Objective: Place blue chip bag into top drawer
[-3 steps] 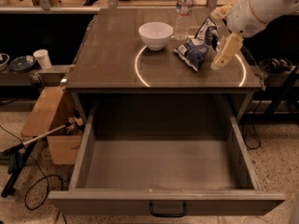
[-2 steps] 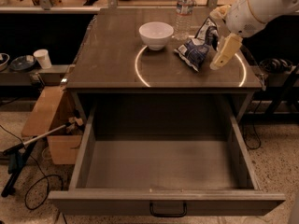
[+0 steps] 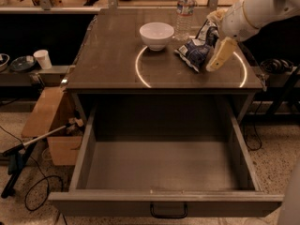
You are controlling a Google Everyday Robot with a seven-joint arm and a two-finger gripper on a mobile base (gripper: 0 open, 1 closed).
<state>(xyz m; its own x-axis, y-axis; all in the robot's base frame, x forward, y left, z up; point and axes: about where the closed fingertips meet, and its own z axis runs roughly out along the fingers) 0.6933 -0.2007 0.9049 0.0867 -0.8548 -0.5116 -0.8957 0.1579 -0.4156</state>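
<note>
The blue chip bag (image 3: 193, 51), crumpled dark blue with white patches, lies on the countertop (image 3: 112, 55) right of the white bowl (image 3: 157, 34). My gripper (image 3: 214, 40) comes in from the upper right on a white arm. Its cream fingers (image 3: 220, 55) stand on either side of the bag's right end. The bag still touches the counter. The top drawer (image 3: 164, 165) is pulled wide open below the counter's front edge, its flat grey floor bare, with a black handle (image 3: 168, 213) on its front.
A clear water bottle (image 3: 186, 6) stands behind the bag. A pale ring is marked on the countertop around the bag. A cardboard box (image 3: 47, 125) and cables sit on the floor to the left of the drawer.
The near finger has shifted a little to the left, beside the bag. The bag, bowl and drawer have stayed in place.
</note>
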